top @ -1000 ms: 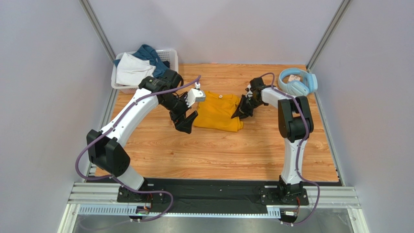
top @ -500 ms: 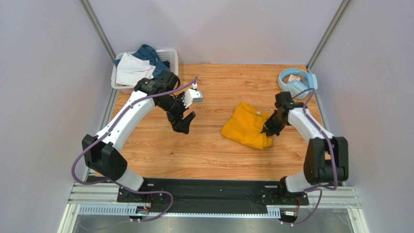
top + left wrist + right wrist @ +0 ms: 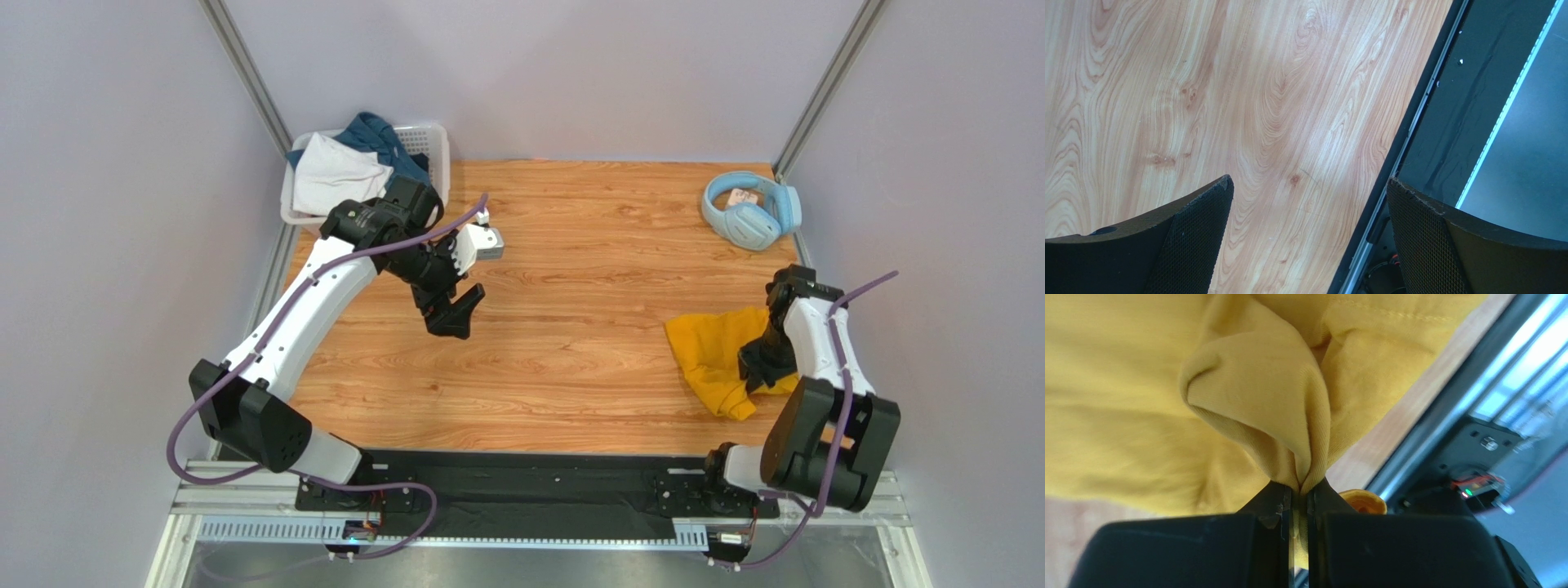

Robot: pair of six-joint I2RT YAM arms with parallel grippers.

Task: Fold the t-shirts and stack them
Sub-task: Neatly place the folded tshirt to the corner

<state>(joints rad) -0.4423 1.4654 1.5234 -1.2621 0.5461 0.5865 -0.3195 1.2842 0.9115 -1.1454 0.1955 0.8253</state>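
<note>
Change noted: within the last second the right fingers (image 3: 756,363) have hauled the mustard-yellow t-shirt (image 3: 709,353) from the middle of the desk (image 3: 577,355) to its near right corner. A second ago the shirt was a compact rectangle. It now lies rumpled, trailing from those fingers toward the desk's centre. The wrist view confirms the hold — the right fingers (image 3: 1278,509) are pressed together on a raised pucker of the yellow cloth (image 3: 1168,416), which bulges just beyond their tips.

The left fingers (image 3: 456,316) are now well apart from the shirt. They stand spread and empty over bare wood (image 3: 1198,226).

The white garment (image 3: 331,172) and the teal-blue garment (image 3: 374,132) sit unchanged in the basket (image 3: 432,137), beyond the left fingers. The headphones (image 3: 748,208) have not moved.

Judgement: the yellow shirt is probably being parked as the base of the stack. The drag appears to have loosened its fold, so it may need squaring up before another shirt goes on top.
</note>
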